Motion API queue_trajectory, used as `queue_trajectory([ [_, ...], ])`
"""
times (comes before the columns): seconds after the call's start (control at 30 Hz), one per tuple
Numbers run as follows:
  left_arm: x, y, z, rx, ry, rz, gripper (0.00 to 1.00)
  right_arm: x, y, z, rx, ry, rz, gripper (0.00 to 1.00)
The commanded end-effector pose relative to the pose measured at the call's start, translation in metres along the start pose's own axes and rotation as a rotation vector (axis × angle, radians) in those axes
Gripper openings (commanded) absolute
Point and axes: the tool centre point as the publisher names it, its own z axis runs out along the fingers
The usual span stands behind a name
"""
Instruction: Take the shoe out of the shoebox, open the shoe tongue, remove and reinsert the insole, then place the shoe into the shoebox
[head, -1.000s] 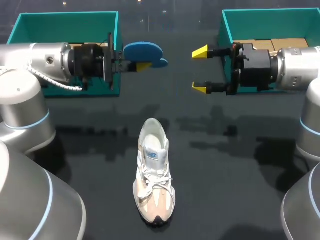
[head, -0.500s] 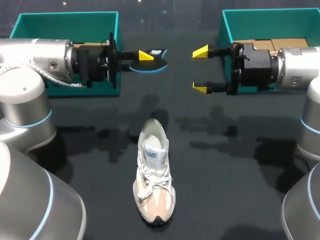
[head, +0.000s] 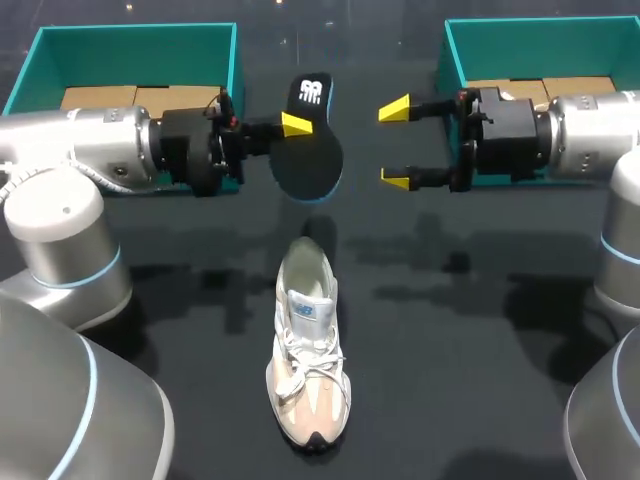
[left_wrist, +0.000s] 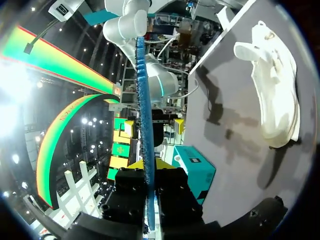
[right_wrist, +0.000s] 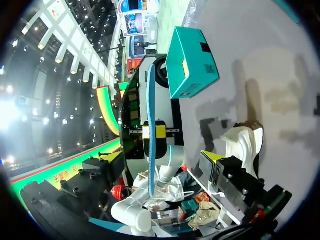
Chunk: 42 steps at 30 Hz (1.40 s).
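Note:
A white and beige shoe (head: 308, 345) lies on the dark table, toe toward the near edge; it also shows in the left wrist view (left_wrist: 275, 95). Above the table behind its heel, my left gripper (head: 297, 127) is shut on the insole (head: 312, 160), whose black face with a white logo is turned up toward the head camera. In the left wrist view the blue insole (left_wrist: 142, 100) is edge-on between the yellow tips. My right gripper (head: 396, 144) stands open just right of the insole, apart from it. From the right wrist the insole (right_wrist: 150, 135) hangs ahead of its open fingers.
Two teal shoeboxes stand at the back, one at the left (head: 130, 45) behind my left arm and one at the right (head: 520, 35) behind my right arm. Both show brown cardboard inside. The shoe (right_wrist: 245, 145) lies alone mid-table.
The left wrist has rolled, turning the insole from its blue underside showing to its black face up, and the gripper has come slightly lower and nearer the shoe. The right gripper has barely shifted.

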Motion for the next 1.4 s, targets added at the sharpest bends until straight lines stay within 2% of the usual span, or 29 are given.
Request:
queue_trajectory([
  [0.03, -0.002, 0.008, 0.009, 0.005, 0.01, 0.011, 0.0, 0.006, 0.002, 0.011, 0.03, -0.048, -0.046, 1.0],
  [0.5, 0.005, 0.015, 0.018, -0.035, 0.045, 0.1, 0.0, 0.002, -0.002, 0.036, 0.095, -0.067, -0.105, 1.0],
  [0.63, 0.006, 0.016, 0.02, -0.043, 0.052, 0.108, 0.0, 0.0, -0.002, 0.045, 0.111, -0.057, -0.106, 0.93],
  [0.7, 0.006, 0.017, 0.022, -0.048, 0.053, 0.114, 0.0, -0.001, -0.002, 0.05, 0.12, -0.058, -0.104, 0.82],
  [0.9, 0.006, 0.017, 0.026, -0.058, 0.057, 0.13, 0.0, -0.003, -0.002, 0.057, 0.134, -0.053, -0.102, 0.62],
  [0.97, 0.006, 0.016, 0.027, -0.061, 0.058, 0.134, 0.0, -0.004, -0.002, 0.059, 0.135, -0.051, -0.102, 0.52],
  [1.4, 0.007, 0.016, 0.029, -0.071, 0.065, 0.15, 0.0, -0.006, -0.004, 0.064, 0.135, -0.042, -0.104, 0.32],
])
